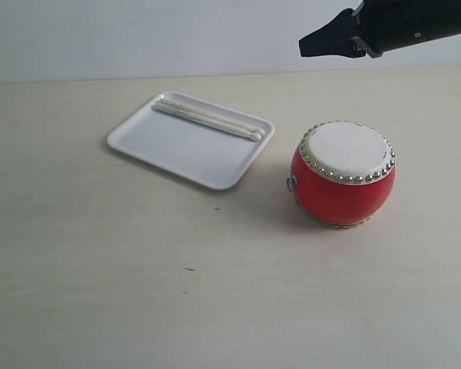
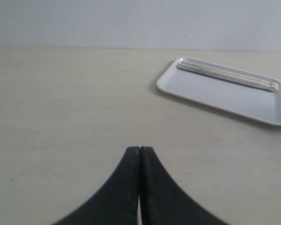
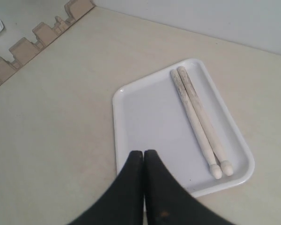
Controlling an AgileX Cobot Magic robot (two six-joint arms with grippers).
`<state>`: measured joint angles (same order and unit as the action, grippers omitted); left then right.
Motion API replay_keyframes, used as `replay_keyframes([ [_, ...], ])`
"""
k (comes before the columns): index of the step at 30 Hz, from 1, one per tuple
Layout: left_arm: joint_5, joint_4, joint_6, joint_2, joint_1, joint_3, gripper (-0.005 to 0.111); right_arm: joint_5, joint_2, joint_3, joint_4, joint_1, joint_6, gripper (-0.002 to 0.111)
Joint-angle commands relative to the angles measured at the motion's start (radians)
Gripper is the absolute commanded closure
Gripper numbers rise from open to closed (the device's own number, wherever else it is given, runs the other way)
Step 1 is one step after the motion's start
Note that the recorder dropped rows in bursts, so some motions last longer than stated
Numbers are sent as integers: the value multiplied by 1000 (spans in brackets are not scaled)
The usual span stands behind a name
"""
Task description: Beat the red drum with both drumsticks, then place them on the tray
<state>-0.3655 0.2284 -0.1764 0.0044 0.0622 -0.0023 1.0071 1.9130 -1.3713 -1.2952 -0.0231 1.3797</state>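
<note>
Pale tabletop, blank wall, and the left gripper (image 2: 139,149) is pinched tight with nothing in it, bare table beneath. Over to the right gripper (image 1: 302,48): also closed and empty, hanging at twelve o'clock from the drum (image 1: 342,181). Out at ten o'clock from the drum sits the tray (image 1: 169,146), both sticks (image 1: 207,119) side by side along its far edge. Either all finished or nothing begun; I can't tell which. No brand, label or writing is readable anywhere.
</note>
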Motion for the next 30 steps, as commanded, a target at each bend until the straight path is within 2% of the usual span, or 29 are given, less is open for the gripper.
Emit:
replay_keyframes([
  [1, 1, 14, 2, -4, -3, 2, 107, -3, -58, -5, -6, 1, 5, 108],
  [25, 1, 14, 2, -4, -3, 2, 107, -28, -452, -5, 26, 1, -20, 108],
  [30, 1, 14, 2, -4, -3, 2, 107, -126, -498, 2, 101, 1, -212, 108],
])
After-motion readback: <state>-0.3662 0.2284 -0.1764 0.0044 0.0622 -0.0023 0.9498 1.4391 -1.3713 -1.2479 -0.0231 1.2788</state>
